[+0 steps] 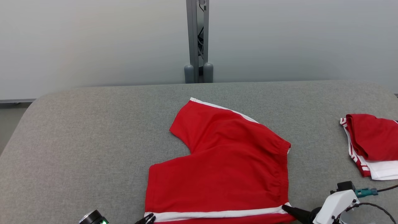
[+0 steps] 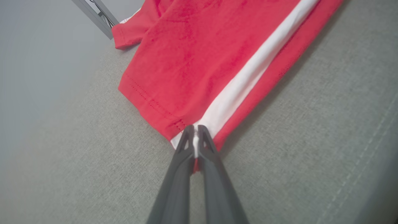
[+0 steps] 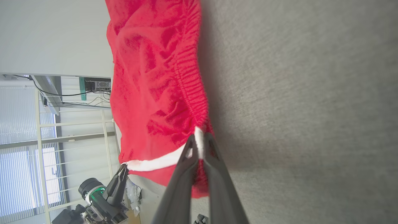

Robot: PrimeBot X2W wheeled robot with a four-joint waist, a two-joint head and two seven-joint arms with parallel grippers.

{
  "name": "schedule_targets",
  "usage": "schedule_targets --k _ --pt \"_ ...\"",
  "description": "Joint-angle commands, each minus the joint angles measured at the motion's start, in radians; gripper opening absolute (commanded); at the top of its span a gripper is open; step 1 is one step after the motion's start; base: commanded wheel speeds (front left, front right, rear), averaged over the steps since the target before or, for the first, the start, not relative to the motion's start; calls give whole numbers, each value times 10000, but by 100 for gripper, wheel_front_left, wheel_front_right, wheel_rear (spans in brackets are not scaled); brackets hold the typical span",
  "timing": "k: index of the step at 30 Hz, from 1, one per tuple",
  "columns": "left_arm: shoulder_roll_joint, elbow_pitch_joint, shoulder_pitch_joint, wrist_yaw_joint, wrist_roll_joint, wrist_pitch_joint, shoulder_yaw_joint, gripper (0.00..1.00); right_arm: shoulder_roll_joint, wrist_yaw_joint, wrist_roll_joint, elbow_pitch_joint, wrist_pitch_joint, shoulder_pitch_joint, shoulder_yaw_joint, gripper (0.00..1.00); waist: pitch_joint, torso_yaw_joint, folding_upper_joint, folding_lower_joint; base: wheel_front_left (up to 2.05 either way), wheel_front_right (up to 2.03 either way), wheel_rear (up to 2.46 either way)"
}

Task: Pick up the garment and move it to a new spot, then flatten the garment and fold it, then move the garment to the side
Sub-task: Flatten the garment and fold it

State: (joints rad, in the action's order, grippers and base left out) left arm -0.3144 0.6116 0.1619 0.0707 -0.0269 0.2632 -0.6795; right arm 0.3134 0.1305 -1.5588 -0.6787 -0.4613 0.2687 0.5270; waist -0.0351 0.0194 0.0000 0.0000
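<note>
The garment (image 1: 224, 165) is a pair of red shorts with a white side stripe, spread on the grey table near its front edge. My left gripper (image 1: 148, 218) is shut on the white stripe at the leg hem, as the left wrist view shows where the gripper (image 2: 195, 130) pinches the garment (image 2: 199, 53). My right gripper (image 1: 287, 209) is shut on the stripe's other end at the elastic waistband. In the right wrist view that gripper (image 3: 199, 138) holds the garment (image 3: 152, 93), and the left gripper (image 3: 122, 171) shows beyond it.
A second red and white garment (image 1: 371, 144) lies folded at the table's right edge. A grey metal post (image 1: 197, 40) stands behind the table against the wall. Bare grey tabletop (image 1: 77, 140) stretches to the left and far side.
</note>
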Motion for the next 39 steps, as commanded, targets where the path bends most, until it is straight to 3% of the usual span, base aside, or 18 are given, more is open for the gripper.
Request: schedule_targets --k 1,11,26,31,39 --pt "-142 -86 -142 -31 28 2 -29 0 81 1 -50 133 -103 -211 42 0 -43 13 0 0 0 0 0" --pt "-366 -593 -313 -237 278 2 -52 0 228 2 -225 900 -129 -713 -92 0 -116 7 0 0 0 0 0" --pt "-722 -1514 597 -664 557 2 745 0 119 2 -631 1936 342 -471 -977 0 152 -442 0 0 0 0 0" --pt "-830 -1640 1155 -726 640 0 1120 0 -233 2 -1140 2295 412 -368 -1608 0 341 -731 0 0 0 0 0" --pt "-1054 -1161 2664 -523 395 2 1413 0 -871 2 -626 2876 521 331 -1612 0 1102 -1460 0 0 0 0 0"
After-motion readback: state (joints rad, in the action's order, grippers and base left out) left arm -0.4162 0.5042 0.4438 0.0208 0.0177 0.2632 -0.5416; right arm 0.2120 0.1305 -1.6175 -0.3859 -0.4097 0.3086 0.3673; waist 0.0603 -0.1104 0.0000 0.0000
